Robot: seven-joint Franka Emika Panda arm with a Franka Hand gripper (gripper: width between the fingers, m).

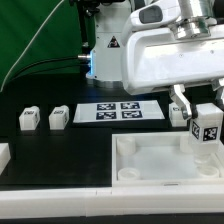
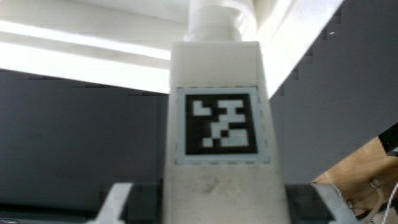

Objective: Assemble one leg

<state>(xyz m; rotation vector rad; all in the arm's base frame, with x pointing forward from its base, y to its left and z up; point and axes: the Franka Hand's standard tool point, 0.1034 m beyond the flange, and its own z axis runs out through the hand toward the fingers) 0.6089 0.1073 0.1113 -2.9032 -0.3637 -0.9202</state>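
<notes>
My gripper (image 1: 204,110) is shut on a leg (image 1: 207,128), a white block with a black-and-white tag facing the camera. I hold it upright over the near right corner of the large white tray-like piece (image 1: 150,182), its lower end at or just above the corner socket. In the wrist view the leg (image 2: 221,120) fills the middle, tag showing, between the two fingers (image 2: 128,200) of my gripper (image 2: 222,205). Two more legs (image 1: 28,119) (image 1: 59,117) stand on the black table at the exterior view's left.
The marker board (image 1: 120,110) lies at the back middle. Another small white block (image 1: 178,113) sits just behind my gripper. A white part (image 1: 3,156) shows at the exterior view's left edge. The white robot base (image 1: 108,55) stands behind the board.
</notes>
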